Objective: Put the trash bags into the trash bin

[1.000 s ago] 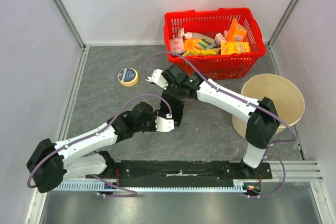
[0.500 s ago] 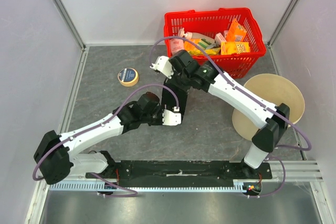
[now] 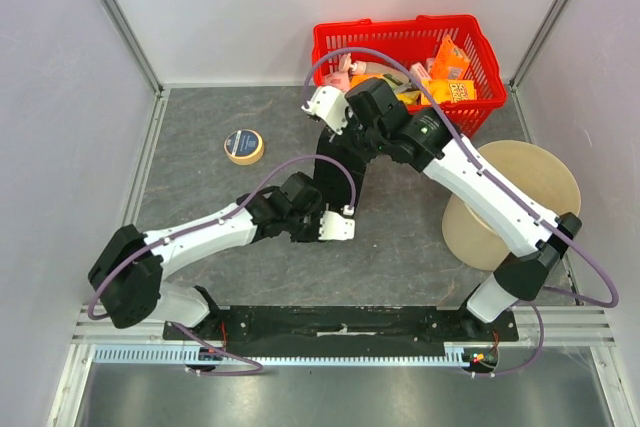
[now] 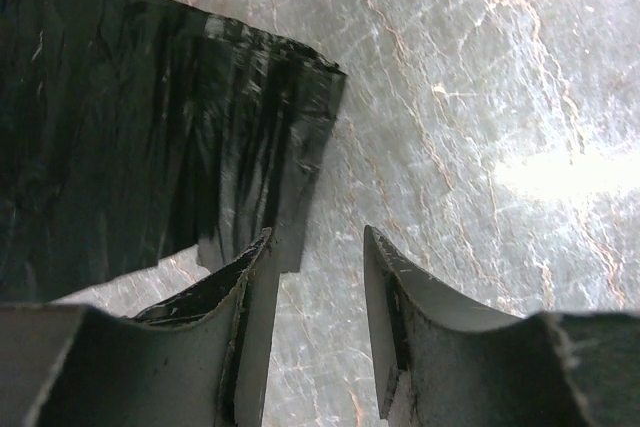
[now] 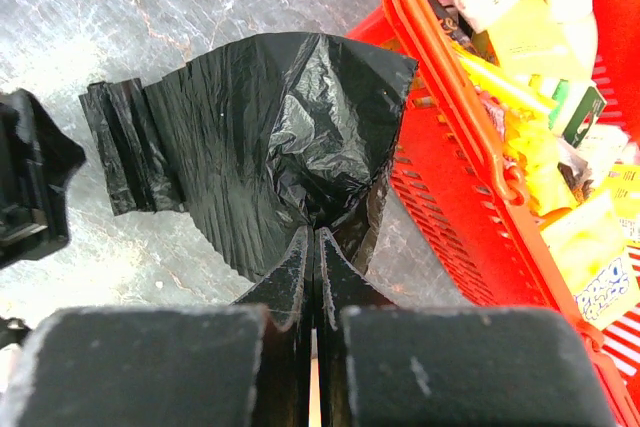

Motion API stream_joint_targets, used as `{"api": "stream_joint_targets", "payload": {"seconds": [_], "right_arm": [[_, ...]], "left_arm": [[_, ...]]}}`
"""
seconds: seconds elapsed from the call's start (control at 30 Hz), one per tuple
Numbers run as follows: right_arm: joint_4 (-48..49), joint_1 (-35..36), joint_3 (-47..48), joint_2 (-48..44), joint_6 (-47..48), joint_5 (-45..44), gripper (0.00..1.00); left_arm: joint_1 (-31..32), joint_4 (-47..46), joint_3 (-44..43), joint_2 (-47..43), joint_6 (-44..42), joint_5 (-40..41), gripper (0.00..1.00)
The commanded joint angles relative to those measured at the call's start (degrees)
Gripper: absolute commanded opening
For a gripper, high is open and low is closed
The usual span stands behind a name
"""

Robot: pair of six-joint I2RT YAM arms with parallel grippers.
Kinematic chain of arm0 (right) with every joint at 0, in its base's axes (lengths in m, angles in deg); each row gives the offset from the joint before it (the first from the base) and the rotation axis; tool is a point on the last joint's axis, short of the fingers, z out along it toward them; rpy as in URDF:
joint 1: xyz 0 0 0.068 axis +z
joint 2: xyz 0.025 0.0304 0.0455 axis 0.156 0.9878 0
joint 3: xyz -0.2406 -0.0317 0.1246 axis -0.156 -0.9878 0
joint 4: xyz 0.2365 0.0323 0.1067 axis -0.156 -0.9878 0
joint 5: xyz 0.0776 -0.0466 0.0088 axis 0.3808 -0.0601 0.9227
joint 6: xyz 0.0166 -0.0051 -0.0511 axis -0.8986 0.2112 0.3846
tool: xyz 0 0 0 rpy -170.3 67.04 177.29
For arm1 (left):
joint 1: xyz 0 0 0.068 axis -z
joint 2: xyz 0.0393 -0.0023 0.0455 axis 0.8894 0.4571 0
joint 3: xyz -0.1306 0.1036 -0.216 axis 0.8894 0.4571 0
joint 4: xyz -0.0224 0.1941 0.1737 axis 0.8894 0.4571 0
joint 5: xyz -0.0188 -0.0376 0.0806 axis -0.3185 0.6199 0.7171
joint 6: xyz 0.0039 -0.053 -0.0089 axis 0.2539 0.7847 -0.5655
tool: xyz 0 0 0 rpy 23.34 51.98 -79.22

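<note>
The table [image 3: 200, 197] carried the same things as a second earlier; only the arms and the bag had moved. The right arm [image 3: 480, 192] had stretched away from its base toward the basket [image 3: 487, 97], and the left arm [image 3: 200, 242] had moved to the right. The bin [image 3: 530, 182] sat at the right, well apart from the bag [image 3: 338, 172], and the right arm still lay across part of it. The bag now hung drawn out lengthwise between the two grippers, so it was lifted and was travelling up and slightly to the right. The right gripper [image 5: 312, 237] had its fingers pressed together on a bunched corner of the bag. The left gripper [image 4: 315, 247] had its fingers [image 4: 385, 277] spread with bare table between them, the bag's folded end just beside one. The tape roll [image 3: 243, 145] lay untouched.
</note>
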State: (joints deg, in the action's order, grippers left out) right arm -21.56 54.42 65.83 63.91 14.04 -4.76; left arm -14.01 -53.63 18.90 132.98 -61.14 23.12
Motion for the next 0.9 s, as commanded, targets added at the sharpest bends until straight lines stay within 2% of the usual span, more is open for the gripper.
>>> {"api": "stream_joint_targets", "payload": {"seconds": [0.0,0.37,0.87], "right_arm": [[-1.4,-0.9,4.3,-3.0,0.2,1.2,0.00],[-1.4,-3.1,10.5,-6.9,1.5,-0.3,0.00],[-1.4,-4.1,12.3,-9.1,2.0,-0.6,0.00]], "left_arm": [[0.6,-1.5,-4.5,3.6,-2.0,-2.3,0.46],[1.3,-1.8,-7.5,8.0,-3.5,-2.4,0.46],[2.7,-4.2,-8.5,14.6,-5.0,-3.3,0.45]]}}
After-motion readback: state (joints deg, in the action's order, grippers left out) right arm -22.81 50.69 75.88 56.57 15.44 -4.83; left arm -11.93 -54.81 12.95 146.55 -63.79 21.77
